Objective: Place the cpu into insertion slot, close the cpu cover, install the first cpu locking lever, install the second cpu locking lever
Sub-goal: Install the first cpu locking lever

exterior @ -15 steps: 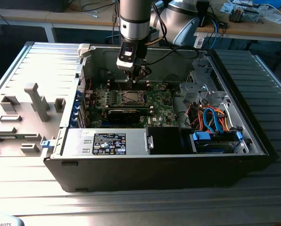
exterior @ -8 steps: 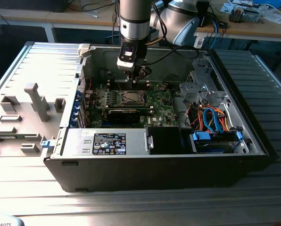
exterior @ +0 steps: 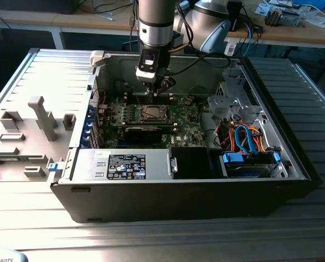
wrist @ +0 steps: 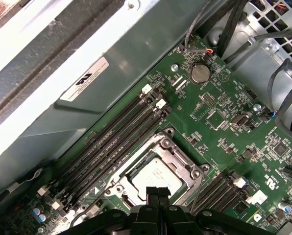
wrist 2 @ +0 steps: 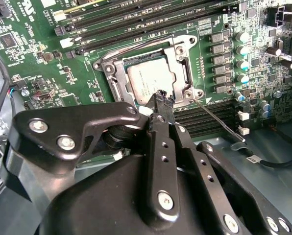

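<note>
The cpu [wrist 2: 147, 81] [wrist: 155, 175], with its silver-grey top, lies flat in the insertion slot [exterior: 150, 113] on the green board. The grey cpu cover [wrist 2: 181, 58] [wrist: 171, 147] is down around it, and the chip shows through its window. A thin metal locking lever [wrist 2: 218, 121] runs out from the socket's corner. My gripper [wrist 2: 161, 97] [wrist: 157, 192] [exterior: 160, 89] hangs just above that edge of the socket, next to the lever's root. Its black fingers are shut together with nothing between them.
The board sits deep in an open black computer case [exterior: 293, 164]. Long black memory slots [wrist 2: 136, 24] run beside the socket. A black expansion card [exterior: 143, 132], a power supply [exterior: 124, 166] and coloured cables [exterior: 244, 136] lie nearby. Grey fixture blocks [exterior: 40, 117] stand outside the case at the exterior view's left.
</note>
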Motion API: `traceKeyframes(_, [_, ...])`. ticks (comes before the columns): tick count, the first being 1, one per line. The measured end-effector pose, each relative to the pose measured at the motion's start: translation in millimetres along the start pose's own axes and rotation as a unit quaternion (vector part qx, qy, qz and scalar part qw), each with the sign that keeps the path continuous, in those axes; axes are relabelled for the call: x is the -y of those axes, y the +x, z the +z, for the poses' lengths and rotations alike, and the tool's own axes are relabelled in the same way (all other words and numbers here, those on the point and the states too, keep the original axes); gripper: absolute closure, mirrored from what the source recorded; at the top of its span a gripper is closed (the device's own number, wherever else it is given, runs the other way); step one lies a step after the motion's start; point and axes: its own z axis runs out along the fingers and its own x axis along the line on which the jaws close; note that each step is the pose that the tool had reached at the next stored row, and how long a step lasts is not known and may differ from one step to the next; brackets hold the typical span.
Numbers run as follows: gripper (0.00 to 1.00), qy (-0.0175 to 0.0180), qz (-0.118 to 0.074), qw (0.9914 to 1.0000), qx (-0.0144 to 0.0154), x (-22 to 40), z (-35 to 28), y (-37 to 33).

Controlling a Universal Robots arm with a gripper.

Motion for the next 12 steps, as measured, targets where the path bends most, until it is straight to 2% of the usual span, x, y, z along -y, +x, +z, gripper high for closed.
traceKeyframes(12, [0.89, -0.0002, -0.010, 0.99995, 0.0000, 0.0, 0.0, 0.0])
